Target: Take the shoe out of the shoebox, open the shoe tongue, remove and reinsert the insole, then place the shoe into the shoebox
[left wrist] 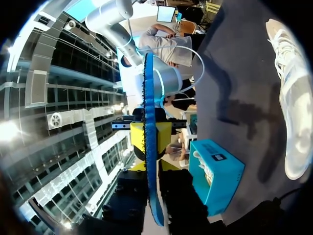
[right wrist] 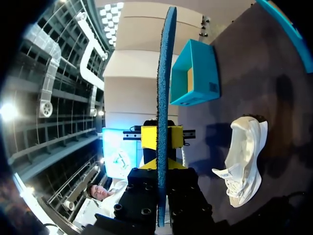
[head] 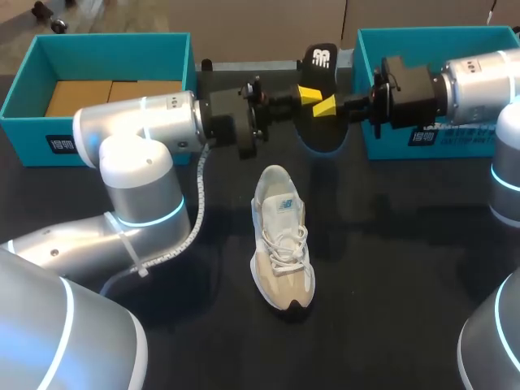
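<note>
The dark insole (head: 319,61) hangs upright in the air over the back middle of the table, between my two arms. My left gripper (head: 307,94) comes at it from the left and my right gripper (head: 327,106) from the right. In the left wrist view the insole (left wrist: 149,98) stands edge-on, and the left gripper (left wrist: 150,139) has a yellow tip pressed to each face. The right wrist view shows the same edge-on insole (right wrist: 165,73) with the right gripper (right wrist: 162,142) shut on it. The white and beige shoe (head: 282,236) lies on the table below, toe towards me.
A teal shoebox (head: 32,73) with brown cardboard inside stands at the back left. A second teal box (head: 366,49) stands at the back right, behind my right wrist. The dark table around the shoe is bare.
</note>
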{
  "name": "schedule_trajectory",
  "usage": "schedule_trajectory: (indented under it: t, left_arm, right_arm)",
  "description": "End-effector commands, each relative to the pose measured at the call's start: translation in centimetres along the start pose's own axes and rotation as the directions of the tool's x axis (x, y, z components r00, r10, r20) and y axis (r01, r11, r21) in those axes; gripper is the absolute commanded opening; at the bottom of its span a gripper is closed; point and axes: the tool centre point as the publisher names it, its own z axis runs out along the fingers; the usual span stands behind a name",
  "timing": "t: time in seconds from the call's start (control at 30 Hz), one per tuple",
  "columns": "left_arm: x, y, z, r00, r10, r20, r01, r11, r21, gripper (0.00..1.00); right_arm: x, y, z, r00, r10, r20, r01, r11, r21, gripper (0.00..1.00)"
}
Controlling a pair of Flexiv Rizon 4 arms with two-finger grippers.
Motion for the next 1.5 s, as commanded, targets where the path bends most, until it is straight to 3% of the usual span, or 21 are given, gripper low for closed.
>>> schedule_trajectory:
  t: [0.03,0.4,0.7,0.97,1.07,1.5]
  left_arm:
    - [-0.4,0.2,-0.3,1.000,-0.008,-0.018,0.008,1.000,-0.004,1.00]
    - [-0.1,1.6,-3.4,0.993,-0.064,-0.101,0.060,0.997,-0.049,1.00]
    - [0.9,2.3,-5.5,0.967,-0.192,-0.170,0.175,0.978,-0.113,1.00]
    - [2.0,3.1,-6.6,0.885,-0.419,-0.201,0.371,0.898,-0.239,1.00]
    - [3.2,3.6,-6.9,0.813,-0.522,-0.258,0.422,0.833,-0.357,1.00]
    - [3.2,3.6,-6.9,0.813,-0.522,-0.258,0.422,0.833,-0.357,1.00]
  right_arm:
    - [-0.2,0.3,0.1,1.000,0.000,0.001,0.000,1.000,-0.002,0.00]
    - [-0.9,0.4,-1.1,1.000,0.004,0.016,-0.004,1.000,-0.030,0.00]
    - [-0.9,0.9,-1.2,0.993,-0.113,0.023,0.114,0.991,-0.062,0.00]
    - [-0.9,1.7,-1.2,0.961,-0.276,0.032,0.278,0.956,-0.097,0.00]
    - [-0.8,2.0,-1.1,0.950,-0.311,0.029,0.313,0.943,-0.111,0.00]
    - [-0.8,2.0,-1.1,0.950,-0.311,0.029,0.313,0.943,-0.111,0.00]
